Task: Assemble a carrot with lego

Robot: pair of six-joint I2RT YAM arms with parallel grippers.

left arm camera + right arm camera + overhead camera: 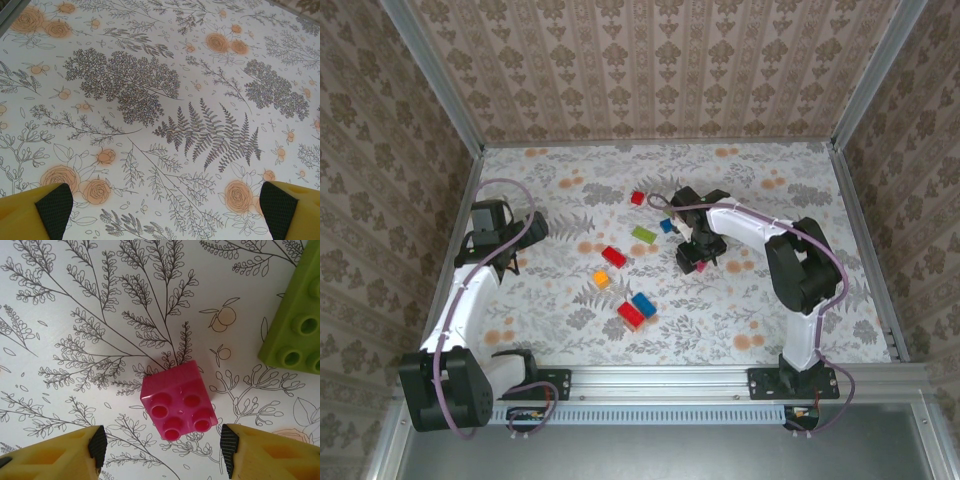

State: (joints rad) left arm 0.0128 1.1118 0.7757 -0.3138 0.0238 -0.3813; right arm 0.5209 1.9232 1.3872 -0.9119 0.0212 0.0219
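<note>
The lego lies scattered mid-table: a small red brick [637,198], a green oblong [643,235], a small blue one [666,226], a red oblong [614,256], a small orange one [602,279], and a red [631,315] and blue [644,304] pair side by side. My right gripper [692,258] hangs low over a magenta square brick [179,402] that sits studs up on the cloth. The right gripper [163,450] is open, its pads a little apart from the brick on both sides. The green oblong [295,325] lies just beyond. My left gripper [166,212] is open over bare cloth.
A floral tablecloth [740,310] covers the table. Patterned walls stand on three sides behind metal rails [460,225]. The left arm [470,290] stays near the left edge, apart from the bricks.
</note>
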